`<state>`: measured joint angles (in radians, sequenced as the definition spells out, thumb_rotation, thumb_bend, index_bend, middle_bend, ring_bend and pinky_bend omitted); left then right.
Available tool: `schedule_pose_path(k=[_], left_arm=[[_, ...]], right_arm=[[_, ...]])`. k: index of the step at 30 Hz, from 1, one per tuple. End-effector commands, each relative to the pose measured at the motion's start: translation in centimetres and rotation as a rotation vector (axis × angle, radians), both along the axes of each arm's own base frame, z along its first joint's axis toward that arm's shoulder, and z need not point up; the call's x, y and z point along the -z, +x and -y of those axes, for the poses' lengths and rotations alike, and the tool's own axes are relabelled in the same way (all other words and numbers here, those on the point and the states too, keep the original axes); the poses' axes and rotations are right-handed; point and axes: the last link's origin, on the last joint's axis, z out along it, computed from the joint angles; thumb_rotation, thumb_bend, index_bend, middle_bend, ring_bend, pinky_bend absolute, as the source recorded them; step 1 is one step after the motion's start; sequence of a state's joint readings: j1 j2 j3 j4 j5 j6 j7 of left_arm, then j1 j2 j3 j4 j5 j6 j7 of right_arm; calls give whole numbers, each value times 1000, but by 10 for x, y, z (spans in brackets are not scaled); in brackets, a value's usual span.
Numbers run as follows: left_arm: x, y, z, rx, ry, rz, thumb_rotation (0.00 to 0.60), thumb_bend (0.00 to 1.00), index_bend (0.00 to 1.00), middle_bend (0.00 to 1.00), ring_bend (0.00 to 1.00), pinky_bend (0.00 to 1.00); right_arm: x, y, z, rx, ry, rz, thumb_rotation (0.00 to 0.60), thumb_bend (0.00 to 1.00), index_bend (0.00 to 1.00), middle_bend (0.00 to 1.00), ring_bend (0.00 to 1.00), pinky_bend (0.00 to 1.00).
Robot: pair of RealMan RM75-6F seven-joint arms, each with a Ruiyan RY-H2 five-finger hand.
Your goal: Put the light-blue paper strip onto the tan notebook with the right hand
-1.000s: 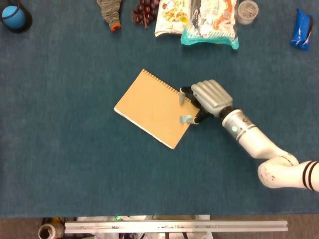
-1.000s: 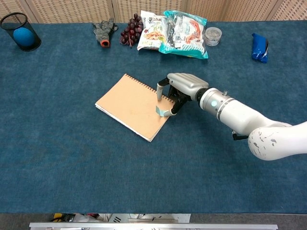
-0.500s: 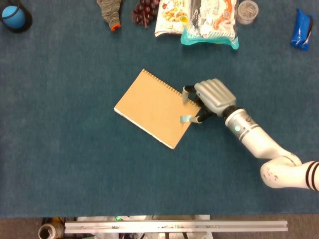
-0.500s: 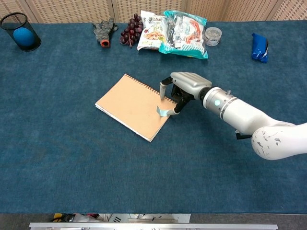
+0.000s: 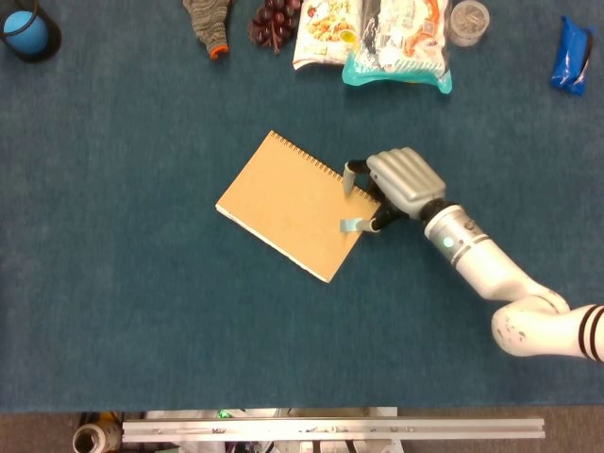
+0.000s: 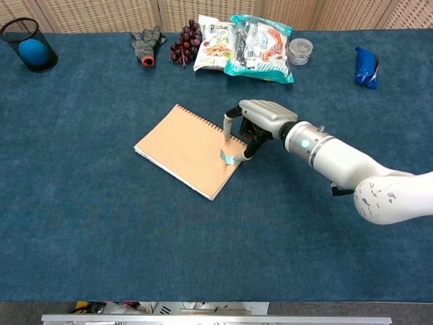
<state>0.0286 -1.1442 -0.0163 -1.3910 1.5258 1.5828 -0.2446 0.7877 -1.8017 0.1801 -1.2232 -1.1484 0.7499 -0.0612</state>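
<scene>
The tan notebook lies tilted in the middle of the blue table, its spiral edge toward the far right. My right hand sits at the notebook's right edge, knuckles up. Its pale fingertips pinch one end of the light-blue paper strip. The strip's curled free end reaches over the notebook's right corner. One finger points down at the spiral edge. The left hand shows in neither view.
Along the far edge lie a grey glove, dark grapes, two snack bags, a small clear jar and a blue packet. A black cup holding a blue ball stands far left.
The right hand drew back slightly to the right, then eased a little left again. The strip has stayed at the notebook's right corner.
</scene>
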Motion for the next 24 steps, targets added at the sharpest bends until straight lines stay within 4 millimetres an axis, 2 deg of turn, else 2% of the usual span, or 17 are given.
schedule_pose_path(k=[1,24], left_arm=[[0,0,0,-3,-2,-1,600,260,184,276,270,227],[-1,-1,1,-7,2,-2,600,260,184,276,270,227]], right_arm=[[4,-1,0,-1,7,-14,600,75,477,1000,1000,1000],[12,8,-1,-14,18,-8,600,75,477,1000,1000,1000]])
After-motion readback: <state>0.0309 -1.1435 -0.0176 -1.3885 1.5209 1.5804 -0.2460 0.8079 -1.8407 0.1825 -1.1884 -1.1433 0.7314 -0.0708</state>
